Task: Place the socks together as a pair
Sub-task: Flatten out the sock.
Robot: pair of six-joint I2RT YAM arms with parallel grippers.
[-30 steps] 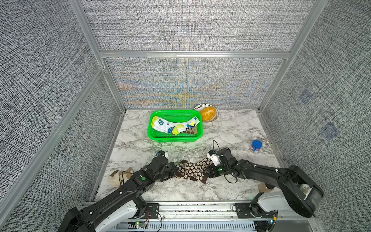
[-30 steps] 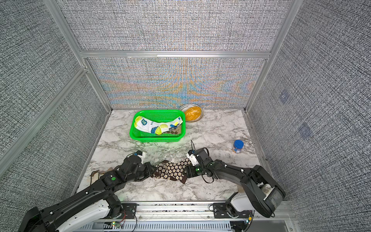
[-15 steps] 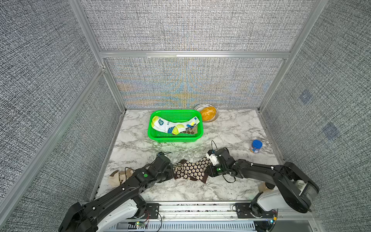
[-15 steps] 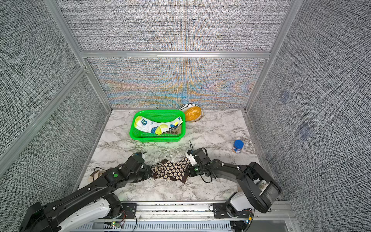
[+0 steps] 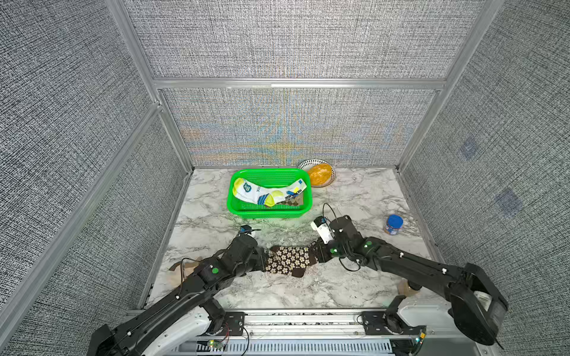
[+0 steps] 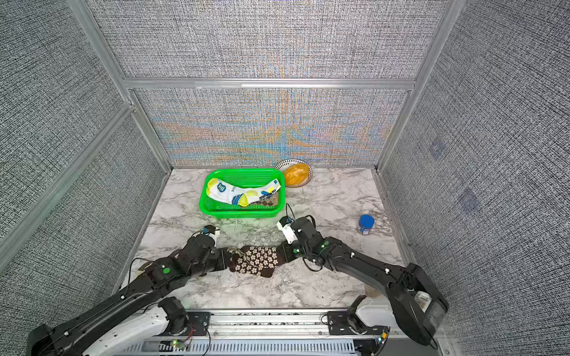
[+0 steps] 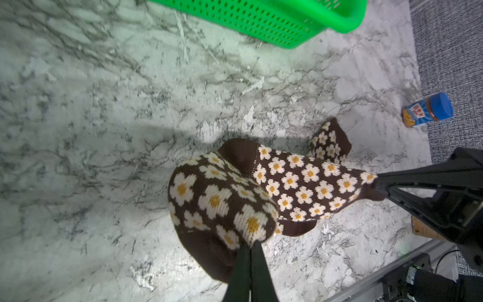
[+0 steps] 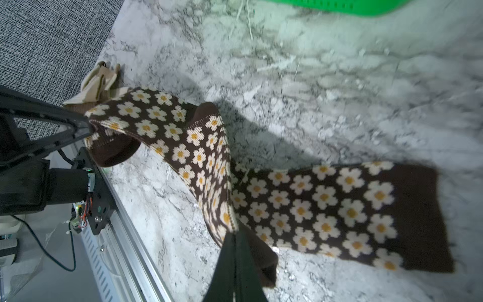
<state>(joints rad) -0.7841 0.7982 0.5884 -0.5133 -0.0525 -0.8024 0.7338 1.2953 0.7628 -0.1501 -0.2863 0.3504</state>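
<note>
Closest to me, a cream sock [image 8: 98, 79] is lying crumpled on the counter [image 5: 339, 286], just beside my left arm near the left wall.

Just beyond it, my left hand [image 7: 249, 248] is pinching one end of a flowered sock [image 5: 288, 259], its fingers pressed together on the knit. My right hand [image 8: 235, 235] is clamped on the other end in the same way (no gap showing between its fingers either). The sock is hanging stretched between my two hands, sagging a little in the middle and casting a shadow on the marble.

A second flowered sock [image 8: 339, 209] is lying flat on the counter beneath my right hand, partly covered by the held one, with its dark cuff pointing away from my left hand.

Further out on my right, a jar [image 5: 393, 225] with a blue lid is standing well apart from the socks.

Further back, in the middle, a basket [image 5: 237, 203] is holding a white sock [image 5: 256, 194] draped across it, and a check sock [image 5: 294, 202] is peeking out from under that one.

At the back wall, a bowl [image 5: 308, 163] is sitting just beside the basket with something orange in it.
</note>
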